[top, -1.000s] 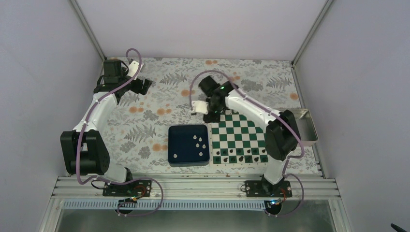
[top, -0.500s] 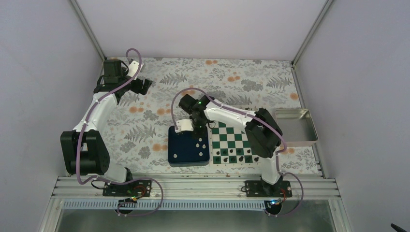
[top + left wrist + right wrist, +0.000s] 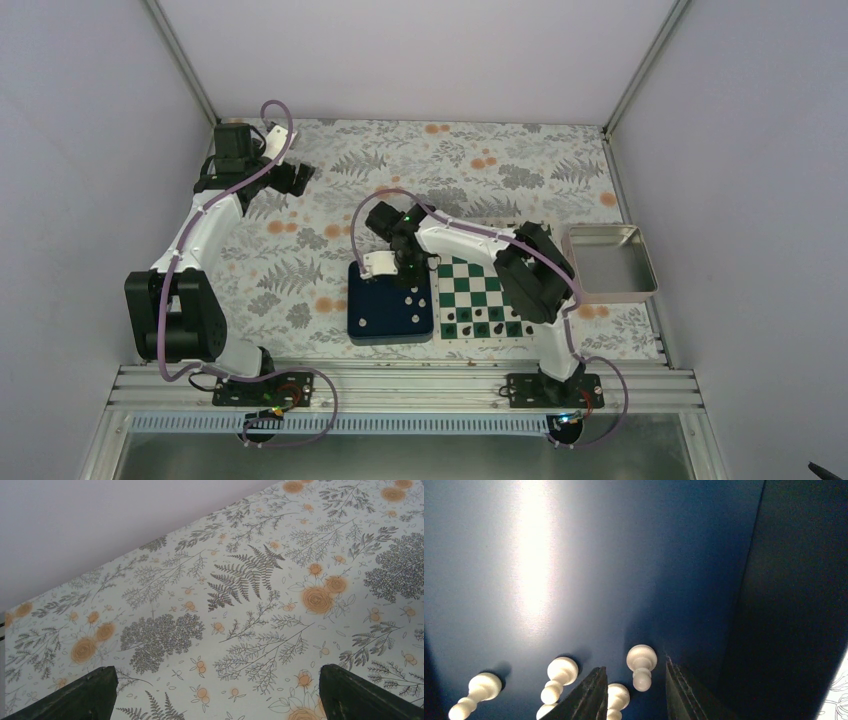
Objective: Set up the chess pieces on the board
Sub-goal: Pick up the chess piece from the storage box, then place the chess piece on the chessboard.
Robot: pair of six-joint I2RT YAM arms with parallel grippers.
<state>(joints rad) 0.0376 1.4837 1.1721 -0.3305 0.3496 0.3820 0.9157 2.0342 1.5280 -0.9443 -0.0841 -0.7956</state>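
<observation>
White pawns [image 3: 641,666] lying in dark blue tray [image 3: 574,555] beside chessboard [image 3: 478,288]. Right gripper [image 3: 634,680] straddling one pawn, jaws standing narrowly parted, clamping nothing. Left gripper [image 3: 215,695] hanging, spread wide, over floral tablecloth [image 3: 250,580].

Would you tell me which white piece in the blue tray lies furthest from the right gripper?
The lone piece near the tray's near-left corner; the other pieces cluster beside the gripper.
</observation>
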